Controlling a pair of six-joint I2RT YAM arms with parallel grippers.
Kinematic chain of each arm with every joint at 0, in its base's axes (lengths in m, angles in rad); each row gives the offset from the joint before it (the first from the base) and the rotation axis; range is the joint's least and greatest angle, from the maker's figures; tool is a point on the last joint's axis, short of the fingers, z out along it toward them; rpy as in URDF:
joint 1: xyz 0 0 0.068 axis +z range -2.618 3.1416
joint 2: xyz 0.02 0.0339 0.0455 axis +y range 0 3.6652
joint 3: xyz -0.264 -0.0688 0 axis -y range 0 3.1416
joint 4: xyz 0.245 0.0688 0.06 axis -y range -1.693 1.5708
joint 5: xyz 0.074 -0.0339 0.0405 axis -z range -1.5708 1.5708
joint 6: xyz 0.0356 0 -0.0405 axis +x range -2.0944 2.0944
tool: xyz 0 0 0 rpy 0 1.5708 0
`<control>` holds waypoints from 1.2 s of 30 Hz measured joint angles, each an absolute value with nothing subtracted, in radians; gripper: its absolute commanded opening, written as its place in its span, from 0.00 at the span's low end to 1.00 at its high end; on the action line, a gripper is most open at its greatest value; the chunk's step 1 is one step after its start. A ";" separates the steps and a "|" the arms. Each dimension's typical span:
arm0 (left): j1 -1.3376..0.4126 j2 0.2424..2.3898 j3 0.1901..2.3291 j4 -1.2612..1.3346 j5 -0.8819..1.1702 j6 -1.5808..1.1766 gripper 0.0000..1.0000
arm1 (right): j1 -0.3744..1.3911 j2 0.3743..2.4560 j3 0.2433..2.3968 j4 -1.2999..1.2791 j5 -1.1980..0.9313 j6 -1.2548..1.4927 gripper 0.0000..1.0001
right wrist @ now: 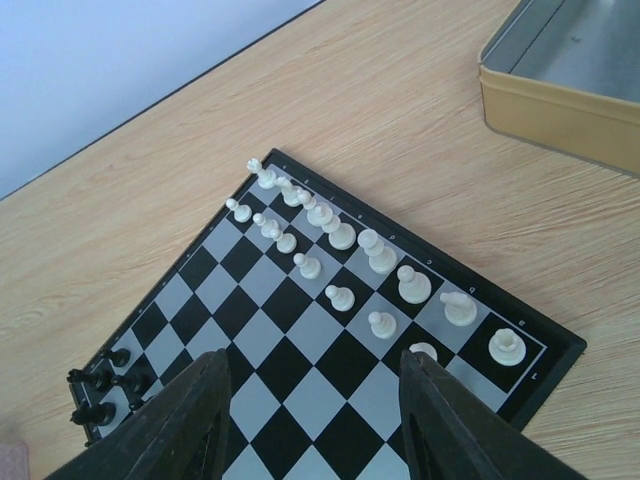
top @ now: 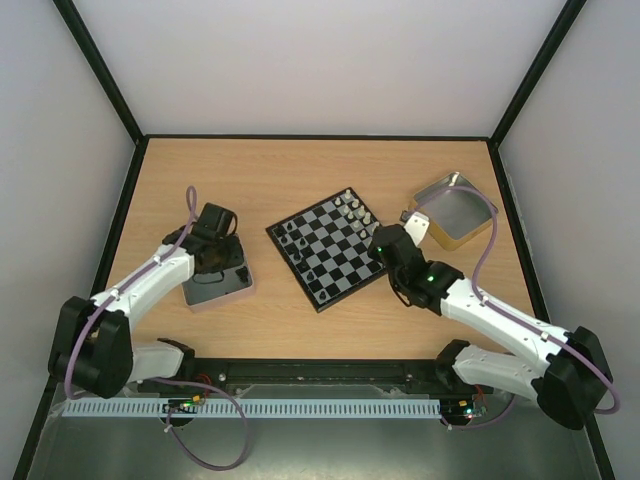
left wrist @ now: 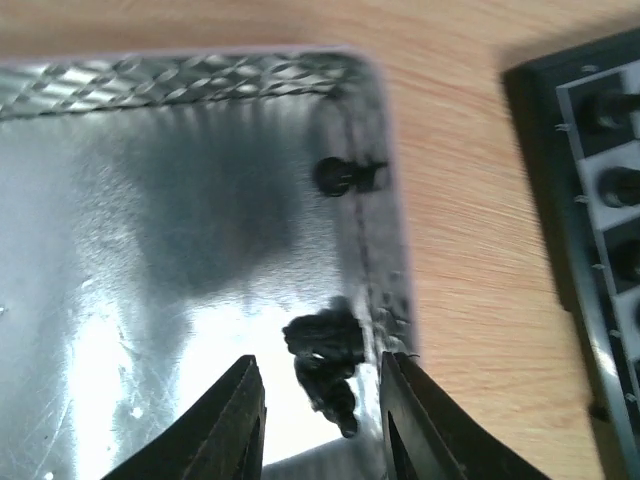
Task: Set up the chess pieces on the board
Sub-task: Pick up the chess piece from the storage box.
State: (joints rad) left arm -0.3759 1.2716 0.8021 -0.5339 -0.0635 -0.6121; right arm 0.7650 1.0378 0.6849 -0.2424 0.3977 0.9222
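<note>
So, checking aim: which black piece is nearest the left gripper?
The black piece between the left gripper's fingers; the other piece lies farther along the tin's wall.

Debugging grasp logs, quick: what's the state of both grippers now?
Left gripper: open, straddling black chess pieces in the tin.
Right gripper: open, empty, over the board.

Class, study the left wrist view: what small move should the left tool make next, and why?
Probably lower and close: the left tool hangs open over the tin, with a black piece between its jaws, not yet gripped.
</note>
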 measured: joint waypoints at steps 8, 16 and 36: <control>-0.280 1.373 0.765 -0.453 0.009 -0.572 0.27 | 0.765 1.080 0.710 -0.231 0.379 0.916 0.45; -0.240 1.427 0.763 -0.325 0.027 -0.570 0.25 | 0.765 1.080 0.710 -0.228 0.376 0.915 0.45; -0.159 1.515 0.752 -0.195 0.170 -0.583 0.32 | 0.765 1.080 0.710 -0.226 0.368 0.908 0.45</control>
